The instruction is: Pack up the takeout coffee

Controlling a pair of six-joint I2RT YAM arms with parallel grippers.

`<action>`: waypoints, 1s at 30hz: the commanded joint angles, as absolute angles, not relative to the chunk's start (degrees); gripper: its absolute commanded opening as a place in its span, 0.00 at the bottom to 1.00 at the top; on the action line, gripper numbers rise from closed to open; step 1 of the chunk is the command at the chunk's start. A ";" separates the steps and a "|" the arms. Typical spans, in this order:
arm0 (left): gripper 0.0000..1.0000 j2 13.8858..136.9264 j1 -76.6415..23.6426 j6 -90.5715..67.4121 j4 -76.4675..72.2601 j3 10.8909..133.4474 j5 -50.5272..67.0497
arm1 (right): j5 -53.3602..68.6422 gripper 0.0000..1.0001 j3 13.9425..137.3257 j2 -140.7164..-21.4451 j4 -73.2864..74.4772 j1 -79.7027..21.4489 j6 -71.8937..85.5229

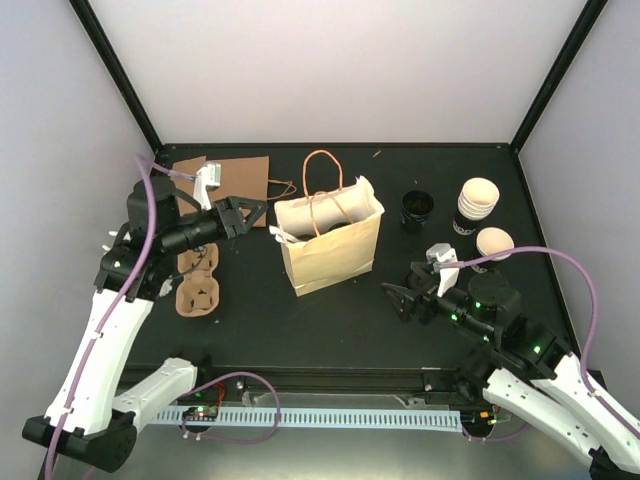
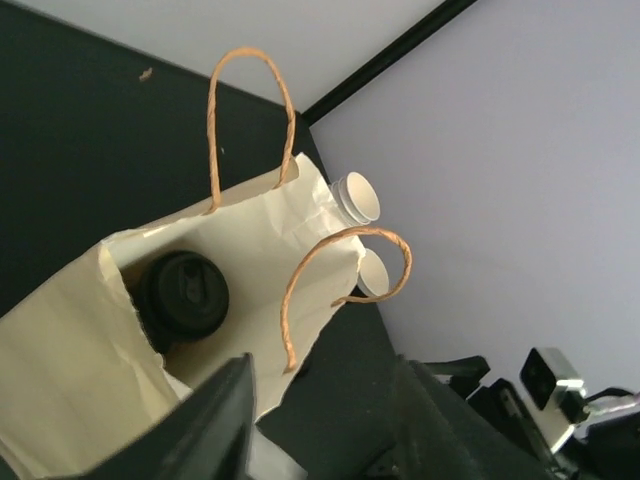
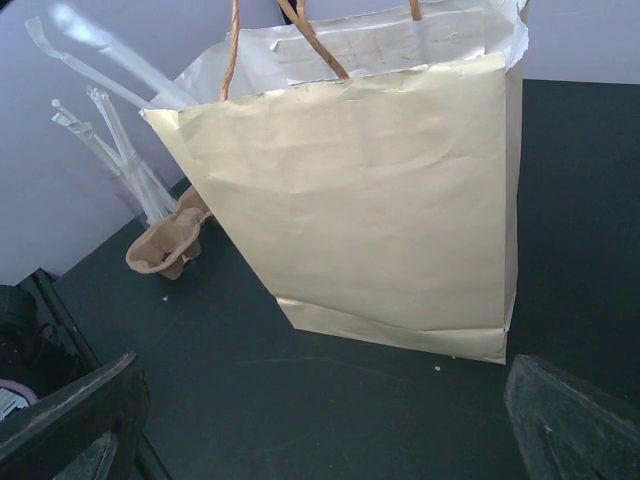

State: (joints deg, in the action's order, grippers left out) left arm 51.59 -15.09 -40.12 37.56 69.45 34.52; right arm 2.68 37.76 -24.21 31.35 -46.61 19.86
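Observation:
A cream paper bag (image 1: 330, 245) with loop handles stands upright mid-table. Inside it, the left wrist view shows a round black lid (image 2: 183, 293). The takeout coffee is the cup under this lid. A small cream paper cup (image 1: 494, 243) stands on the table right of the bag, next to a stack of like cups (image 1: 478, 200). My left gripper (image 1: 255, 212) hovers at the bag's upper left edge, its jaws apart and holding nothing (image 2: 330, 420). My right gripper (image 1: 392, 297) is low on the table, right of the bag and facing it, wide open and holding nothing (image 3: 330, 420).
A stack of black lids (image 1: 417, 207) stands between bag and cups. A brown pulp cup carrier (image 1: 198, 285) lies left of the bag, under my left arm. Brown paper sheets (image 1: 240, 178) lie at the back left. Clear straws (image 3: 120, 170) stand in a holder beyond the carrier.

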 commanded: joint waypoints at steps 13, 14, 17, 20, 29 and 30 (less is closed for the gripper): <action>0.98 48.76 -15.93 -27.84 41.24 71.84 24.82 | -4.30 1.00 39.31 -24.30 31.77 -46.75 20.59; 0.99 48.05 -15.95 -26.46 42.49 71.39 22.43 | -5.56 1.00 39.41 -24.15 31.59 -46.76 20.79; 0.99 44.69 -15.91 -22.61 43.81 67.63 16.99 | -8.19 1.00 38.71 -22.45 29.76 -46.69 19.01; 0.99 39.54 -15.91 -21.13 42.28 60.58 13.27 | -13.46 1.00 36.94 -19.82 26.63 -46.76 18.08; 0.99 23.64 -15.91 -21.00 28.25 35.12 8.97 | -23.92 1.00 28.45 -12.71 17.40 -46.71 9.07; 0.99 22.17 -15.95 -20.48 25.54 32.53 8.64 | -23.58 1.00 27.34 -12.08 16.29 -46.75 6.86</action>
State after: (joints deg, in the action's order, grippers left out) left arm 27.16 -15.51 -22.63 35.38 39.62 12.25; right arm -18.28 30.92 -14.31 22.55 -46.61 14.17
